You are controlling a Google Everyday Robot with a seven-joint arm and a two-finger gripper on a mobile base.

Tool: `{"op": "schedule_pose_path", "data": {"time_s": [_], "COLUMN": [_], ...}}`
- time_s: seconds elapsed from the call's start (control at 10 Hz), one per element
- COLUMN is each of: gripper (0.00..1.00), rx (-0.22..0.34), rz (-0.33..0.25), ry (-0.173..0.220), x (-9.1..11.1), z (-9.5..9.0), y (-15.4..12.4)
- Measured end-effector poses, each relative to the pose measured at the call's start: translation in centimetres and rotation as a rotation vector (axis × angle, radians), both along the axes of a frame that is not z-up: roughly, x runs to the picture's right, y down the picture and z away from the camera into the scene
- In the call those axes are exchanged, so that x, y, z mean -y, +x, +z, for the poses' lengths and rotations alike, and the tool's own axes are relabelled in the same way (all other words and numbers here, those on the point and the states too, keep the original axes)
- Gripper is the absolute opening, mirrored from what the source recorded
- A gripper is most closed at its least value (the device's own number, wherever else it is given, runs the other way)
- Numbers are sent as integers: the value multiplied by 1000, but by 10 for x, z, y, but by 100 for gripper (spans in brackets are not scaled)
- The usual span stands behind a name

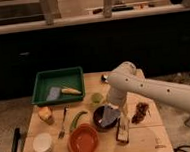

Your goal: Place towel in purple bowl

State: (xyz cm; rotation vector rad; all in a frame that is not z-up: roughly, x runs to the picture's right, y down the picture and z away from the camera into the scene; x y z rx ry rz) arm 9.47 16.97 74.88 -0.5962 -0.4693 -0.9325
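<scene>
The dark purple bowl (100, 121) sits on the wooden table, right of centre. A grey towel (110, 116) lies in it, bunched toward the right side. My gripper (114, 107) hangs from the white arm just above the bowl's far right rim, over the towel. It does not touch the towel.
A green tray (57, 77) at the back left holds a grey sponge (53, 93) and a yellow item (71, 91). Nearby are a green cup (96, 98), a fork (64, 123), a green vegetable (77, 119), a red bowl (84, 140), a white cup (42, 143), an orange fruit (45, 114), a brown snack (141, 111) and a packet (123, 131).
</scene>
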Motion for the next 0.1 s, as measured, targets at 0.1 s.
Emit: {"op": "schedule_pose_path", "data": {"time_s": [0.1], "gripper": [80], "rx": [0], "rz": [0], "ry": [0], "x": [0], "z": [0], "y": [0]}}
